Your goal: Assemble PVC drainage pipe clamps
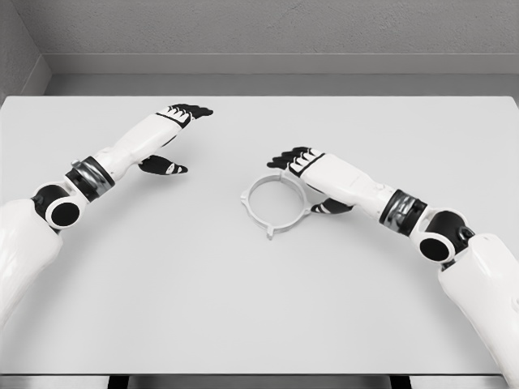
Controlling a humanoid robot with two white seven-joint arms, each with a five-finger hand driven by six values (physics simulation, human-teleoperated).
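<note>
A white ring-shaped pipe clamp [261,212] with small tabs lies flat on the white table [243,308], a little right of centre. My right hand [302,174] hovers over the ring's right rim, fingers extended above it and thumb below; nothing is grasped. My left hand [180,134] is at the upper left, well away from the clamp, fingers stretched out and thumb apart, holding nothing.
The table's far edge is separated by a strip of grey floor from a grey wall [268,32] at the top. Both white forearms angle in from the lower corners. No other objects lie on the tabletop.
</note>
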